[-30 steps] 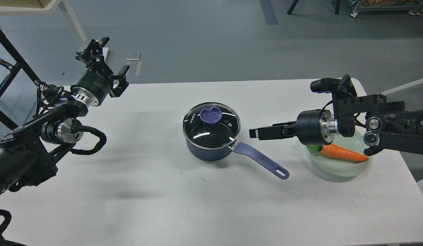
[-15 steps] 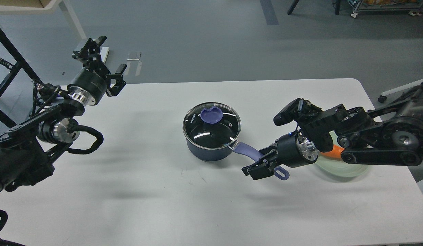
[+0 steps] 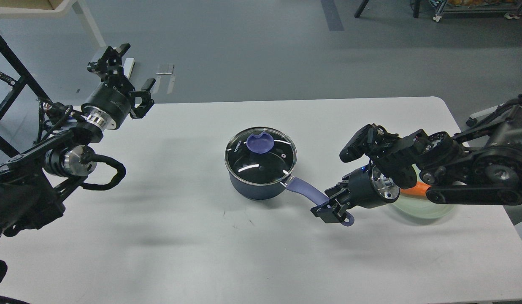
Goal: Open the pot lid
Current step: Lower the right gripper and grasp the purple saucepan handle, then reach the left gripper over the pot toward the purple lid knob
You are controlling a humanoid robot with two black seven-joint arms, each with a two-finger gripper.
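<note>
The dark blue pot (image 3: 254, 190) stands mid-table with its clear glass lid (image 3: 261, 158) seated on it, purple knob (image 3: 259, 142) on top. Its lavender handle (image 3: 305, 190) points to the lower right. My right gripper (image 3: 330, 209) sits low over the far end of the handle, its dark fingers straddling it; I cannot tell whether they are closed on it. The handle's hole end (image 3: 348, 220) shows just past the fingers. My left gripper (image 3: 111, 57) is raised off the table's far left corner, open and empty, far from the pot.
A pale green plate (image 3: 429, 210) with a carrot (image 3: 412, 191) lies at the right, mostly hidden behind my right arm. The white table (image 3: 180, 236) ends at the back and right edges. A black frame (image 3: 7, 63) stands to the far left.
My right gripper swung down from beside the pot to the handle, then drew back right along it to the handle's end. The left arm drifted slightly left. Pot and lid have not moved.
</note>
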